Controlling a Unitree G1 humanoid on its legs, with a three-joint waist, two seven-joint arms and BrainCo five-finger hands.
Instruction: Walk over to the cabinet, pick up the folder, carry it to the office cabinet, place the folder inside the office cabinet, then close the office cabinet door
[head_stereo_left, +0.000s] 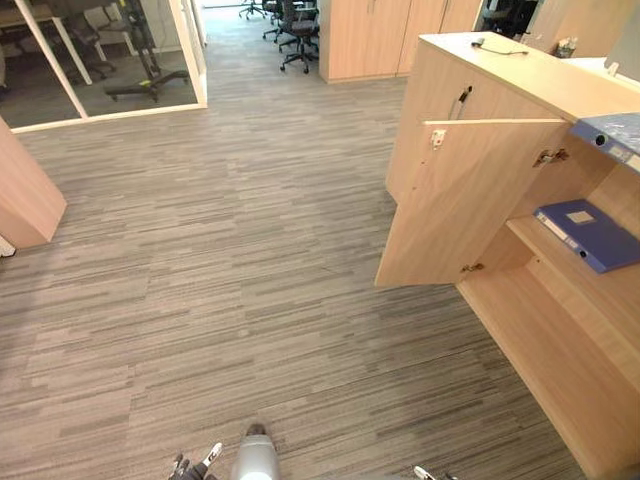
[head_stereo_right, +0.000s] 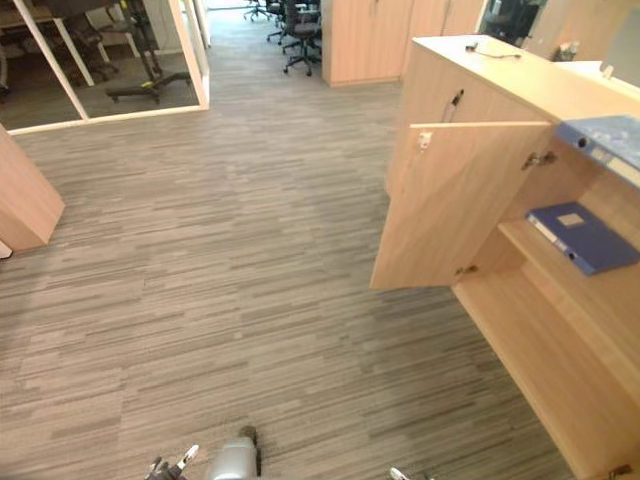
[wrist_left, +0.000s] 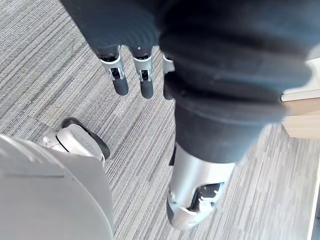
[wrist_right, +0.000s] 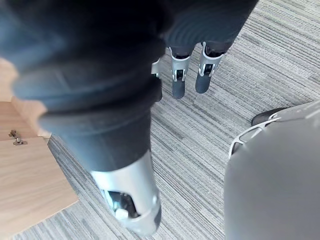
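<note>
- Both hands are empty here. The left hand (wrist_left: 120, 75) hangs down over the carpet (head_stereo_left: 220, 250) with its fingers loose and nearly straight. The right hand (wrist_right: 180, 80) looks the same, relaxed and with nothing in it.
- The blue folder (head_stereo_left: 590, 232) lies flat on the shelf (head_stereo_left: 560, 275) inside the office cabinet (head_stereo_left: 500, 65). That's ahead of us and off to the right, well apart from either hand.
- The folder is out on the right, so we'd say the right hand is the nearer one for any reach into that opening.
- The folder's long axis runs along the shelf, roughly parallel to its front edge. The spine faces out toward the room and the cover with the pale label faces up, so the spine is the side we'd meet first.
- The door (head_stereo_left: 465, 205) is swung wide open on the far side of the opening, so it isn't between us and the folder.
- There's also a second folder (head_stereo_left: 612, 135), greyer, up around the level of the cabinet top at the right edge of the head views.
- Honestly we can't tell whether the blue one is waiting to be picked up or is already put away. If it's put away, our guess is only shutting the door is left.
</note>
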